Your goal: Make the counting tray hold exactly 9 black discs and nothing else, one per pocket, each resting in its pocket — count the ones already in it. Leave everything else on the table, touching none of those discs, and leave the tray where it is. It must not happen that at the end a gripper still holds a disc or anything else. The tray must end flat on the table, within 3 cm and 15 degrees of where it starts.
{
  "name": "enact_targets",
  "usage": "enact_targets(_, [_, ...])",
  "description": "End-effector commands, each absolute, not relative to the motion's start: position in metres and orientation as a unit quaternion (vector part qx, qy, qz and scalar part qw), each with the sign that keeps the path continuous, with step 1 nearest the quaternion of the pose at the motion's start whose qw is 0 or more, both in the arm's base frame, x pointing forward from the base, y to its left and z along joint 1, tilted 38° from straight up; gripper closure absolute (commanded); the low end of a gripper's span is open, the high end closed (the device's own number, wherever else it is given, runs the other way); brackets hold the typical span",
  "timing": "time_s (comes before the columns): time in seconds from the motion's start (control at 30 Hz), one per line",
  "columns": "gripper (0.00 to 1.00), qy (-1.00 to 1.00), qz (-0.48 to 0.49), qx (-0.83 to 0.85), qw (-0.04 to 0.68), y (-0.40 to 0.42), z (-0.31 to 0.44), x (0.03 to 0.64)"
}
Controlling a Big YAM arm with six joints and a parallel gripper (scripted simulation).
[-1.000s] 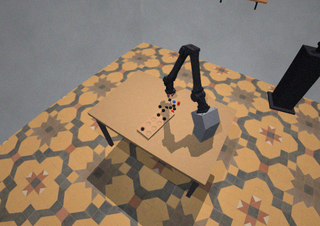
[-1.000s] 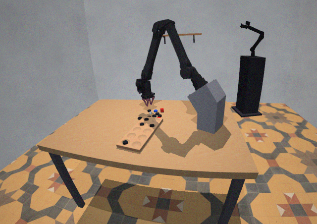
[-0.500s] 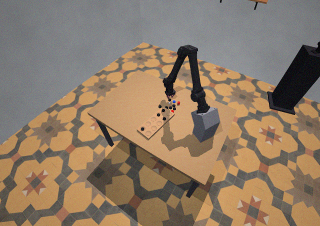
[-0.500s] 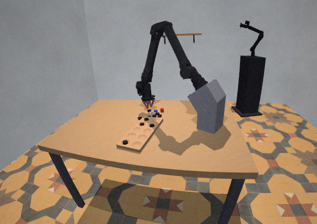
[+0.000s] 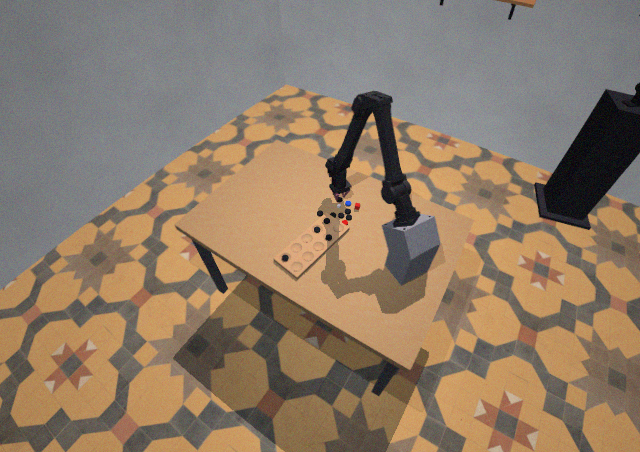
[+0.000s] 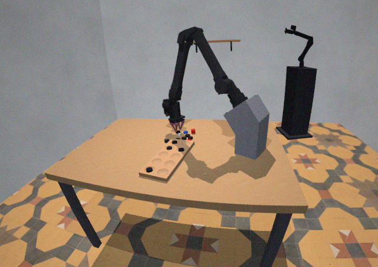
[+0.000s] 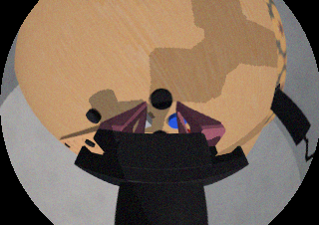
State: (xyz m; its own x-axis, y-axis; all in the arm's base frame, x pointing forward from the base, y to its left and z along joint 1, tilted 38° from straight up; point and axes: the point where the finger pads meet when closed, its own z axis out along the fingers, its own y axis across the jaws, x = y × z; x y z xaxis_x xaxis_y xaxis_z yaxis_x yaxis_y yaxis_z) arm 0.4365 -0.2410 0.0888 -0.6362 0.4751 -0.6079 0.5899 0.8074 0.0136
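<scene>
The wooden counting tray (image 5: 311,241) lies flat on the table, also in the exterior view (image 6: 167,159). Several black discs sit in its pockets, one at the near end (image 6: 149,169) and the others toward the far end (image 5: 326,221); the middle pockets are empty. A red piece (image 5: 344,222) sits at the tray's far corner. Loose black discs (image 5: 348,213) lie just beyond the far end, and one (image 5: 320,213) lies left of the tray. My gripper (image 5: 338,195) hangs a little above this cluster, half open and empty. In the wrist view (image 7: 161,115) a black disc (image 7: 161,98) lies just past the fingertips.
A blue disc (image 5: 348,203), a red cube (image 5: 356,205) and a small pale piece (image 5: 338,205) lie among the loose discs. The arm's grey base (image 5: 410,245) stands to the right of the tray. A black pedestal (image 5: 594,163) stands on the floor beyond the table.
</scene>
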Motion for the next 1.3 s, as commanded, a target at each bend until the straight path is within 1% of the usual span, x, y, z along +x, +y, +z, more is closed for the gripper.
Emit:
enact_targets(0.0, [0.56, 0.895, -0.099, 0.291, 0.325, -0.251, 0.099, 0.449])
enact_targets(0.13, [0.56, 0.894, -0.099, 0.292, 0.324, -0.253, 0.098, 0.449])
enact_targets(0.17, [0.56, 0.889, -0.101, 0.290, 0.340, -0.252, 0.113, 0.451])
enact_targets(0.27, [0.56, 0.895, -0.099, 0.291, 0.324, -0.253, 0.095, 0.451])
enact_targets(0.43, [0.56, 0.895, -0.098, 0.291, 0.322, -0.253, 0.090, 0.450])
enact_targets(1.27, [0.56, 0.894, -0.099, 0.291, 0.327, -0.255, 0.094, 0.453])
